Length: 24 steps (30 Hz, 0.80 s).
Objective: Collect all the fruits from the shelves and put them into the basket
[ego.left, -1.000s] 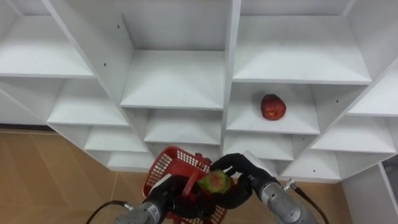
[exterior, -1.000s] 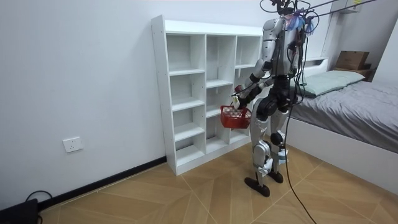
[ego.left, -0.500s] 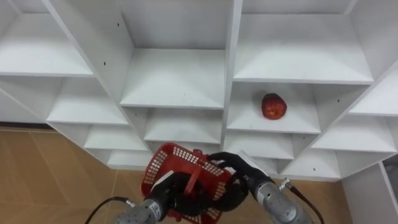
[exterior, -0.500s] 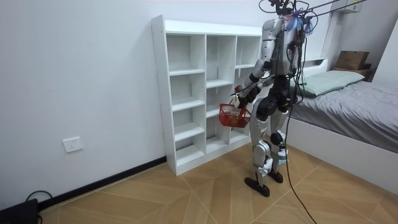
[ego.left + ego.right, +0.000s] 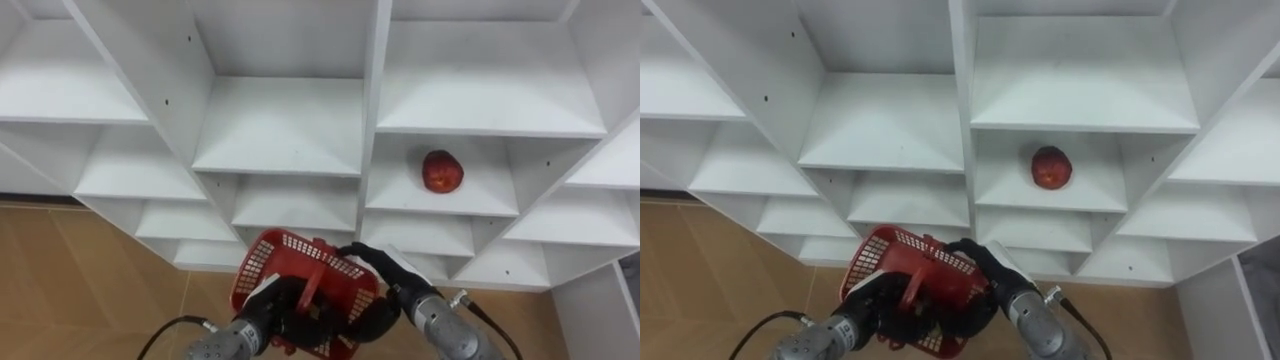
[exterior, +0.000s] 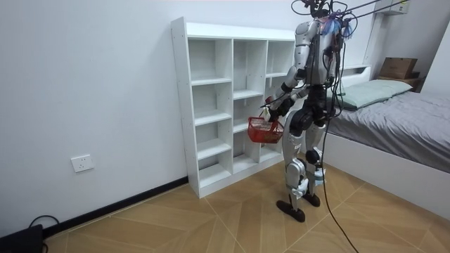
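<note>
The robot stands facing the white closet point(image 5: 280, 130), close to its right-hand columns, with a bed point(image 6: 401, 119) behind it in the room view. Its left hand point(image 5: 275, 310) is clamped on the handle of a red basket point(image 5: 300, 262), its dark fingers curled round the red bar, and it holds the basket up in front of the body below the lower shelves.

The change is in the right hand point(image 5: 385, 285). 1 second ago it held a green and red fruit in the open just above the basket's rim. Half a second ago that fruit had dropped out of sight, and now the hand is open over the basket's right end, its fingers at the far rim. The fruit can no longer be seen, and the hand has let go of it. The basket has also tipped slightly, its mouth turned more toward the closet than before.

My judgement is that 1 fruit has just gone into the basket. The next step would be to draw the right hand away empty.

1 red fruit point(image 5: 441, 171) lies alone on a shelf in the right column, above and to the right of the basket and well apart from both hands. That is the piece the task has left among the shelves seen here; the others are bare.
</note>
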### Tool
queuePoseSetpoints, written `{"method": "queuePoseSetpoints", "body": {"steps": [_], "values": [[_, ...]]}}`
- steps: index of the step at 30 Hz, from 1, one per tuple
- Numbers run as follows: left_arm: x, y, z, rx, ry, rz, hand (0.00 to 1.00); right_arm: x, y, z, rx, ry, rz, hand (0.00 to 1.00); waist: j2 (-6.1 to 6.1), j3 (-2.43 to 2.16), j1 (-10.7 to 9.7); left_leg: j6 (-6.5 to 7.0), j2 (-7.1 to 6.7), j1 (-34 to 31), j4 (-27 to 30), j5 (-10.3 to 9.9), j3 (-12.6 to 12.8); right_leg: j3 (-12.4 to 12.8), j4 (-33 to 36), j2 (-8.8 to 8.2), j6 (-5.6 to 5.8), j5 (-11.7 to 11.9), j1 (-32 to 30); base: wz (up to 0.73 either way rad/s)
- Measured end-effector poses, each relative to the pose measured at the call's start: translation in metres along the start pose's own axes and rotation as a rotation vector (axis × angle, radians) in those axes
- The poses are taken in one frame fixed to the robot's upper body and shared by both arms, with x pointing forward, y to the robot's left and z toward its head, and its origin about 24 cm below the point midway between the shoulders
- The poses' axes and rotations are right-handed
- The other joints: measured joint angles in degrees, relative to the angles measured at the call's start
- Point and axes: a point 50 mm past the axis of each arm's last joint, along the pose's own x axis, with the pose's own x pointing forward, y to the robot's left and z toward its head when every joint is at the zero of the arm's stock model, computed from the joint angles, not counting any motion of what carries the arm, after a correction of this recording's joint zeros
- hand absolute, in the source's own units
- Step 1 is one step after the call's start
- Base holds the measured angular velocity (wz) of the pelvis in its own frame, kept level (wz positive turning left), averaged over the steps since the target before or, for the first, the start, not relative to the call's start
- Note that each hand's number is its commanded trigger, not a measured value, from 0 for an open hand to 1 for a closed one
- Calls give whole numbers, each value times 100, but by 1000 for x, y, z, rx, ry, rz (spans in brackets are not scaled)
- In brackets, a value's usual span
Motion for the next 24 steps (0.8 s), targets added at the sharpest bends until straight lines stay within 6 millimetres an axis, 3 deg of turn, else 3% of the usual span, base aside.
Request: {"method": "queuePoseSetpoints", "body": {"steps": [6, 12, 17, 24], "values": [[0, 0, 0, -1, 1, 1, 100, -1, -8, 5, 16, -30, -27, 0, 5, -17, 0, 0, 0, 18, 1, 0, -4, -1, 8, -3, 0, 0, 16, 0], [-2, 3, -3, -2, 7, 11, 100, -4, -18, 11, 62, -68, -81, 0, -101, -26, -18, -1, 2, 158, -4, 1, 59, 31, 6, 3, 1, 0, 103, -3], [-9, 12, -12, -12, 31, 44, 100, -9, -20, 7, 82, -63, -99, 0, -251, -62, -7, -1, 8, 317, -22, 0, 143, 156, -2, 15, 1, -1, 210, -8], [-17, 22, -23, -17, 61, 105, 100, -14, -16, 6, 108, -69, -120, 0, -270, -55, -64, -12, 8, 408, -103, -24, 172, 220, 0, 88, 5, 5, 222, -6]]}}
